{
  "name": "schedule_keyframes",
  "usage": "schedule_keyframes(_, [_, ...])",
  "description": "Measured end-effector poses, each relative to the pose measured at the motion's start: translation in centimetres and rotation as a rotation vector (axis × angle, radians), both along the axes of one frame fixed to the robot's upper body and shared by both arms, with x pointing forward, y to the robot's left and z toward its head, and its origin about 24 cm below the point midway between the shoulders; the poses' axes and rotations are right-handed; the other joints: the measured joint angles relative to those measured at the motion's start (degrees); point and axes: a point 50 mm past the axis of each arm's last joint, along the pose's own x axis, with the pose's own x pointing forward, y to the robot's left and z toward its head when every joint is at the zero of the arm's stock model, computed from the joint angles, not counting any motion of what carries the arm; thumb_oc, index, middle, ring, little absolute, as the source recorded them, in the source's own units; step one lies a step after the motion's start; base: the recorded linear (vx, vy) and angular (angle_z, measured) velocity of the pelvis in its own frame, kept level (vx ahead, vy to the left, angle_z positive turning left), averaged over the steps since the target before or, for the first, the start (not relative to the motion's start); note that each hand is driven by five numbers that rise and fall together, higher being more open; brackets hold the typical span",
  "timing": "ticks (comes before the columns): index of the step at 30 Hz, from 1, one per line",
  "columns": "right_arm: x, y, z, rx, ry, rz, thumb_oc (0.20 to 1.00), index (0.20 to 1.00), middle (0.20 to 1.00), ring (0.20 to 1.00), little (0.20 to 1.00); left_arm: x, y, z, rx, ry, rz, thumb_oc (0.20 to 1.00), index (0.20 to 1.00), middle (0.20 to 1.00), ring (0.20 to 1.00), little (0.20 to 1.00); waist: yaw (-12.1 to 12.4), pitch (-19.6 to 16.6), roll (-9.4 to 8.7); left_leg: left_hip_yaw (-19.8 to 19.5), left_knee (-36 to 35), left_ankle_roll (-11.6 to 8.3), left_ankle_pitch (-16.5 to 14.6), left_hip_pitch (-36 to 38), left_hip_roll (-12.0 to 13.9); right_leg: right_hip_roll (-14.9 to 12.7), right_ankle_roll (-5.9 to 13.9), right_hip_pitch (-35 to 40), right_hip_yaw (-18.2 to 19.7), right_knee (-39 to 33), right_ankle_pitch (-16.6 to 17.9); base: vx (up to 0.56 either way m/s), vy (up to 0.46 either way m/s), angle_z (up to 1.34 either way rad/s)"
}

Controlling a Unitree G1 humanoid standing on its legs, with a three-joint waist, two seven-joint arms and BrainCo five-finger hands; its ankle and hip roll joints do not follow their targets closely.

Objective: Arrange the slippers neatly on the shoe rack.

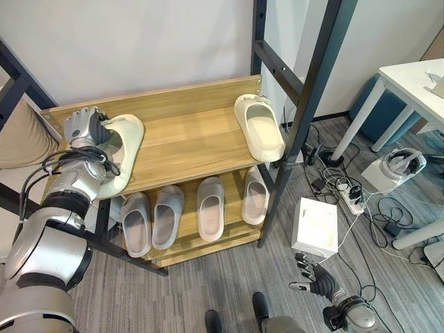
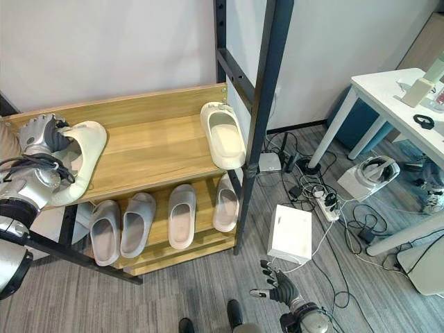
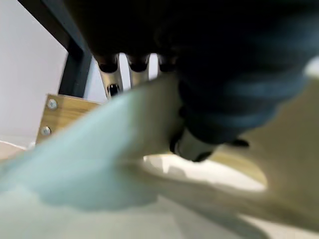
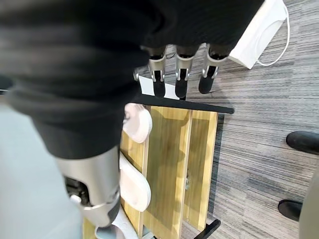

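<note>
A cream slipper [image 1: 125, 149] lies at the left end of the wooden rack's top shelf [image 1: 187, 135], partly over the front edge. My left hand [image 1: 84, 127] is closing on its outer rim, thumb [image 3: 194, 145] pressed against the slipper's wall [image 3: 144, 124]. A second cream slipper [image 1: 259, 127] rests at the right end of the same shelf, toe toward the wall. Several pale grey slippers [image 1: 166, 216] stand in a row on the lower shelf. My right hand [image 1: 316, 279] hangs low over the carpet right of the rack, fingers [image 4: 181, 77] straight and holding nothing.
A black metal post [image 1: 305, 104] rises at the rack's right front corner. A white box [image 1: 314, 227] sits on the floor beside it, with a power strip [image 1: 350, 198] and tangled cables further right. A white table [image 1: 416, 76] stands at the far right.
</note>
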Motion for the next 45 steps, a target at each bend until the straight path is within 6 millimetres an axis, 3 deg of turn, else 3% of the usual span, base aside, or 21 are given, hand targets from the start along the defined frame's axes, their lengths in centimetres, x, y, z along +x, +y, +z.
schedule_keyframes(2, [0.1,0.0,0.1,0.001,-0.004,0.000,1.000,1.000,1.000,1.000,1.000,0.9,-2.9,0.5,-0.002,-0.037,-0.107,0.200,0.200,0.200,0.200,0.200,0.10,0.17,-0.30,0.06,0.01,0.23,0.18,0.03,-0.06,-0.09,0.04,0.12,-0.03,0.00,0.06,-0.03,-0.031,0.00])
schedule_keyframes(4, [0.5,0.2,0.2,0.004,-0.014,0.004,1.000,1.000,1.000,1.000,1.000,1.9,-7.4,0.6,-0.033,-0.076,-0.261,0.200,0.200,0.200,0.200,0.200,-0.03,0.32,-0.07,0.17,0.01,0.30,0.22,0.62,-0.14,-0.17,0.01,0.92,-0.05,0.00,0.10,-0.03,-0.063,-0.03])
schedule_keyframes(6, [1.1,0.2,0.6,0.001,-0.040,-0.001,1.000,1.000,1.000,1.000,1.000,3.1,-13.5,0.2,-0.045,-0.068,-0.416,0.200,0.200,0.200,0.200,0.200,-0.52,0.86,1.01,0.23,0.01,0.29,0.22,1.54,-0.01,-0.13,0.05,1.81,-0.09,-0.01,-0.04,-0.05,-0.093,-0.01])
schedule_keyframes(7, [1.2,0.2,0.7,0.001,-0.045,-0.001,1.000,1.000,1.000,1.000,1.000,3.3,-15.2,0.1,-0.059,-0.069,-0.460,0.200,0.200,0.200,0.200,0.200,-1.20,1.11,1.70,0.26,0.00,0.28,0.21,2.02,-0.01,-0.11,0.04,2.11,-0.04,-0.01,-0.05,-0.05,-0.081,-0.07])
schedule_keyframes(8, [1.7,0.4,1.7,0.007,-0.088,0.011,1.000,1.000,1.000,1.000,1.000,3.7,-15.2,-0.3,-0.088,-0.054,-0.437,0.200,0.200,0.200,0.200,0.200,-3.62,1.11,3.55,0.60,-0.02,0.11,0.09,2.01,0.09,0.00,0.00,2.13,0.15,0.00,0.03,-0.04,-0.100,-0.12])
schedule_keyframes(10, [0.5,-0.5,1.5,-0.014,-0.063,-0.007,1.000,1.000,1.000,1.000,1.000,4.1,-12.9,-1.0,-0.167,-0.024,-0.330,0.200,0.200,0.200,0.200,0.200,-5.25,1.02,4.64,0.97,0.00,-0.09,0.02,2.09,0.58,0.55,-0.26,1.69,0.39,0.00,-0.07,-0.02,-0.098,-0.11])
schedule_keyframes(15, [-0.1,-2.1,1.9,-0.036,-0.059,-0.044,1.000,1.000,1.000,1.000,1.000,4.2,-9.1,-0.7,-0.240,-0.003,-0.147,0.200,0.200,0.200,0.200,0.200,-7.25,0.92,4.79,2.63,0.00,-1.02,0.01,2.11,1.94,1.94,-0.71,0.95,1.62,0.02,0.34,-0.01,-0.075,-0.20])
schedule_keyframes(18, [0.7,-2.2,2.6,-0.037,-0.095,-0.045,1.000,1.000,1.000,1.000,1.000,4.2,-8.6,-0.4,-0.239,0.008,-0.118,0.200,0.200,0.200,0.200,0.200,-7.55,0.88,4.87,2.84,0.00,-1.11,0.00,2.07,2.11,2.15,-0.83,1.13,1.81,0.06,0.37,0.01,-0.054,-0.07])
schedule_keyframes(19, [0.8,-2.3,2.7,-0.038,-0.100,-0.048,1.000,1.000,1.000,1.000,1.000,4.2,-8.7,-0.4,-0.239,0.008,-0.120,0.244,0.244,0.244,0.244,0.244,-7.55,0.88,4.86,2.84,-0.01,-1.11,0.00,2.06,2.08,2.12,-0.84,1.14,1.79,0.30,0.37,0.02,-0.040,0.01])
schedule_keyframes(20, [0.9,-2.3,2.7,-0.037,-0.104,-0.046,1.000,1.000,1.000,1.000,1.000,4.3,-8.8,-0.4,-0.240,0.008,-0.123,1.000,1.000,1.000,1.000,1.000,-7.48,0.88,4.86,2.79,-0.01,-1.11,0.00,2.06,2.07,2.09,-0.84,1.20,1.71,0.32,0.37,0.02,-0.029,0.03])
schedule_keyframes(26, [1.3,-2.1,2.8,-0.037,-0.107,-0.036,1.000,1.000,1.000,1.000,1.000,4.6,-10.8,0.1,-0.217,0.001,-0.196,1.000,1.000,1.000,1.000,1.000,-6.35,0.87,4.82,1.08,-0.01,-1.09,0.05,2.11,1.79,1.71,-1.05,1.94,-0.01,0.32,0.29,0.01,-0.019,0.13])
schedule_keyframes(30, [1.9,-1.4,2.7,-0.027,-0.112,-0.010,1.000,1.000,1.000,1.000,1.000,4.4,-15.4,2.8,-0.086,-0.088,-0.414,1.000,1.000,1.000,1.000,1.000,-2.89,0.81,4.49,-1.11,-0.02,-1.07,0.24,2.51,1.69,1.52,-1.39,3.28,-2.32,0.33,-0.12,0.00,-0.012,0.31])
schedule_keyframes(32, [1.9,-1.9,1.9,-0.046,-0.079,-0.032,1.000,1.000,1.000,1.000,1.000,2.8,-17.9,3.8,0.003,-0.172,-0.569,1.000,1.000,1.000,1.000,1.000,-0.89,0.66,3.68,-2.54,0.01,-1.11,0.31,2.99,1.72,1.50,-1.61,4.32,-3.43,0.33,-0.59,-0.02,-0.002,0.31])
schedule_keyframes(36, [1.9,-1.3,1.7,-0.034,-0.076,-0.029,1.000,1.000,1.000,1.000,1.000,2.1,-15.2,0.6,-0.008,-0.095,-0.493,1.000,1.000,1.000,1.000,1.000,1.00,0.50,2.81,-3.79,0.01,-1.00,0.56,2.95,1.61,1.32,-1.66,4.81,-4.85,0.34,-0.69,-0.03,0.011,0.18])
schedule_keyframes(40, [1.1,-1.0,1.1,-0.033,-0.046,-0.035,1.000,1.000,1.000,1.000,1.000,-0.5,-12.7,-3.3,-0.348,-0.090,-0.468,1.000,1.000,1.000,1.000,1.000,1.90,0.41,2.28,-5.04,0.01,-0.89,0.68,2.96,1.37,1.05,-1.37,5.29,-5.94,0.32,-0.95,-0.01,0.017,0.18])
schedule_keyframes(41, [1.2,-0.9,1.0,-0.026,-0.041,-0.047,1.000,1.000,1.000,1.000,1.000,-1.2,-12.2,-4.6,-0.580,-0.102,-0.461,1.000,1.000,1.000,1.000,1.000,2.26,0.39,2.31,-5.11,0.01,-0.87,0.68,3.03,1.18,0.88,-1.20,5.36,-6.03,0.32,-1.10,-0.01,0.027,0.06])
schedule_keyframes(42, [1.0,-0.6,0.6,-0.009,-0.028,-0.063,1.000,1.000,1.000,1.000,1.000,-2.5,-12.4,-7.5,-0.871,-0.087,-0.454,1.000,1.000,1.000,1.000,1.000,2.03,0.33,2.20,-5.16,0.01,-0.81,0.72,3.10,1.07,0.76,-1.19,5.50,-5.96,0.19,-1.12,-0.01,0.028,0.04])
schedule_keyframes(43, [0.8,-0.6,0.3,-0.016,-0.016,-0.065,1.000,1.000,1.000,1.000,1.000,-2.8,-12.6,-8.5,-0.938,-0.065,-0.450,1.000,1.000,1.000,1.000,1.000,2.15,0.28,2.11,-5.16,0.01,-0.80,0.72,3.11,1.03,0.70,-1.18,5.51,-5.96,0.02,-1.15,0.00,0.036,0.05])
schedule_keyframes(45, [0.7,-0.7,0.2,-0.030,0.001,-0.060,1.000,1.000,1.000,1.000,1.000,-3.1,-15.1,-8.5,-1.249,-0.032,-0.598,1.000,1.000,1.000,1.000,1.000,2.26,0.04,2.49,-5.18,0.01,-0.79,0.71,3.14,0.85,0.54,-1.15,5.57,-5.98,0.00,-1.12,0.00,0.018,0.01])
